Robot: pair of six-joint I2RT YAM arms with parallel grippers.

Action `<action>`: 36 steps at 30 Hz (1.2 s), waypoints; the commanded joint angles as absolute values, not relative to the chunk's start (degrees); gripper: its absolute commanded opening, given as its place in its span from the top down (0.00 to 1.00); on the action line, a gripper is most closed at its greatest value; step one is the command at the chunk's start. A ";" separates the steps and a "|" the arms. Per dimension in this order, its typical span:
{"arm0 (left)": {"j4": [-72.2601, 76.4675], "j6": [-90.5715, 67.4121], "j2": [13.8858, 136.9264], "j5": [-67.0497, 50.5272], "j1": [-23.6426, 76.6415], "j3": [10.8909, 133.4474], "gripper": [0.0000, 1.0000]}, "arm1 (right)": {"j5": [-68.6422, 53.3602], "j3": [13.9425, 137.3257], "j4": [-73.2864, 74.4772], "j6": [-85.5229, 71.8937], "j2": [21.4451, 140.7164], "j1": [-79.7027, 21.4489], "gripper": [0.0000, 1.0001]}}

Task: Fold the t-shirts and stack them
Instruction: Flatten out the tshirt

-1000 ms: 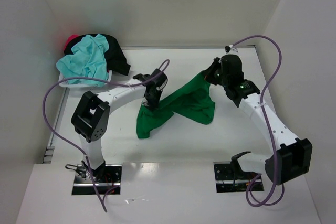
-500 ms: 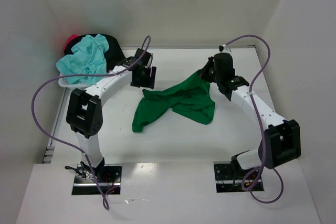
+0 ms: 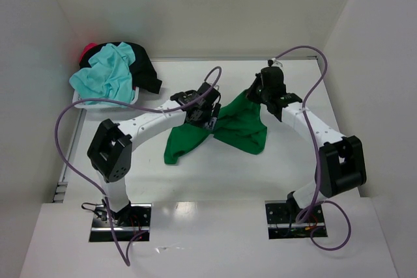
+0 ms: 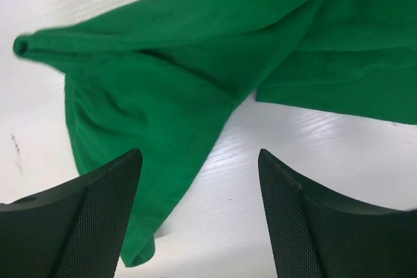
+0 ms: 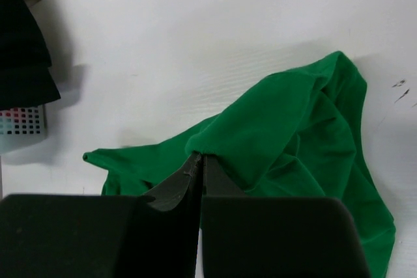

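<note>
Right tool (image 5: 199, 164) pinches the green t-shirt (image 3: 238, 125); left tool (image 4: 199, 216) gapes above it.

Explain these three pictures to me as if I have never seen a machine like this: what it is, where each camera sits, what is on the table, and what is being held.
These are two robot arms bolted at the near edge of a white table. The wide picture comes from a camera above and behind them; the other two come from cameras on each wrist, looking past that arm's own fingers. A bright green t-shirt lies crumpled mid-table. The right gripper is shut, pinching a fold of it. The left gripper is open, its fingers apart above the shirt, holding nothing. At the far left, a small white basket carries a heap of more shirts: a turquoise shirt, a black shirt and a bit of red cloth.
</note>
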State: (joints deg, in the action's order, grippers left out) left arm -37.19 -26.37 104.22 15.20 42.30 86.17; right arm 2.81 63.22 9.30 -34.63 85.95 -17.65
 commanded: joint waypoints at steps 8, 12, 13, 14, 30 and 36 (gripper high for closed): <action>-35.68 -27.77 109.95 21.09 42.54 86.91 0.23 | 4.13 64.16 5.01 -33.66 86.22 -15.91 1.00; -35.68 -27.25 112.23 20.57 42.54 88.68 0.24 | 4.13 64.16 5.01 -33.66 87.27 -15.38 1.00; -35.68 -27.25 113.02 20.04 42.54 89.38 0.24 | 4.13 64.16 5.01 -33.66 87.28 -15.38 1.00; -35.68 -27.25 113.03 20.04 42.54 89.91 0.24 | 4.13 64.16 5.01 -33.66 87.28 -15.38 1.00; -33.84 -27.25 114.96 19.58 42.54 90.53 0.31 | 4.13 63.63 5.01 -33.13 87.80 -15.38 1.00; -34.45 -27.77 116.72 22.32 42.54 90.00 0.34 | 4.13 63.11 5.01 -33.13 87.28 -15.38 1.00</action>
